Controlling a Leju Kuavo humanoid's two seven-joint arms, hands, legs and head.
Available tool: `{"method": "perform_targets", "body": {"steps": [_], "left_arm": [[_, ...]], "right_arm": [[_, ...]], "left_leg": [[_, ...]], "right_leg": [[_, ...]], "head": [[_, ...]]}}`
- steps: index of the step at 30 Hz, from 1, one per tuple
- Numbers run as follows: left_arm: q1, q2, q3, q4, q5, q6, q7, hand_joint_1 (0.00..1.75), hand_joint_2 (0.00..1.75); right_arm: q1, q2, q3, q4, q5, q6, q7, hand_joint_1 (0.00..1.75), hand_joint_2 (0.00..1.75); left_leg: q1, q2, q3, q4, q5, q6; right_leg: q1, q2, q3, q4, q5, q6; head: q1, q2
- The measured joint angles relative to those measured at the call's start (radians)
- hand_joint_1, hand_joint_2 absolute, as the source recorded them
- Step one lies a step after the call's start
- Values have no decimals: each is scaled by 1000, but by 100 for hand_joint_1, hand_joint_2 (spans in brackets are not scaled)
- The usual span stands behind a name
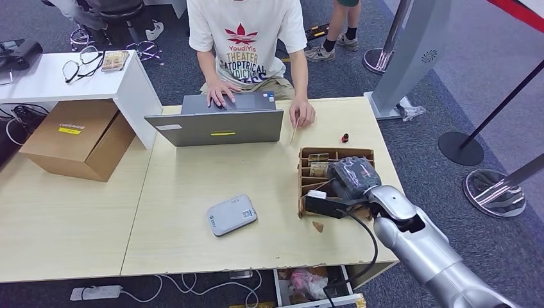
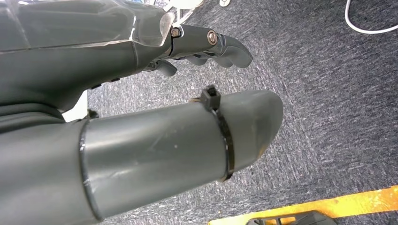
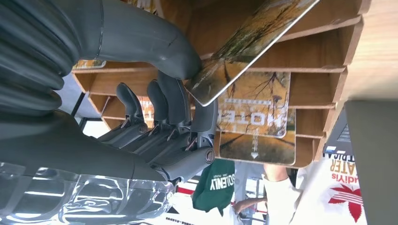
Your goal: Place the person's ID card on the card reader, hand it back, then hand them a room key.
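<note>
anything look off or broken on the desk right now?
Yes: a small wood-coloured chip lies loose on the table just in front of the wooden card rack, and the table's front edge looks chipped. The right hand pinches a room key card, which sits tilted across the rack's slots.

Silver right arm (image 1: pixel 423 250), black cable (image 1: pixel 372 240), grey robot hand (image 1: pixel 353 176).

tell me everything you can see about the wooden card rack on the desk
The wooden card rack looks like thin brown laser-cut board, divided by slats into narrow slots. It sits on the light desk's right side, right of the grey card reader. Several slots hold autumn-tree printed cards, one reading HOTEL. The right hand reaches over it, thumb and fingers pinching one card that sits tilted, partly out of its slot.
</note>
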Motion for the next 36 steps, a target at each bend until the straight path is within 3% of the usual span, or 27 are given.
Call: {"method": "perform_targets", "body": {"steps": [24, 36], "left_arm": [[-1, 0, -11, 0, -13, -2, 2, 0, 0], [-9, 0, -30, 0, -31, -12, 13, 0, 0]], "right_arm": [[-48, -23, -5, 1, -21, 14, 2, 141, 175], [-100, -27, -62, -9, -144, 53, -37, 144, 175]], "left_leg": [[0, 0, 0, 0, 0, 0], [0, 0, 0, 0, 0, 0]], "right_leg": [[0, 0, 0, 0, 0, 0], [0, 0, 0, 0, 0, 0]], "head": [[0, 0], [0, 0]]}}
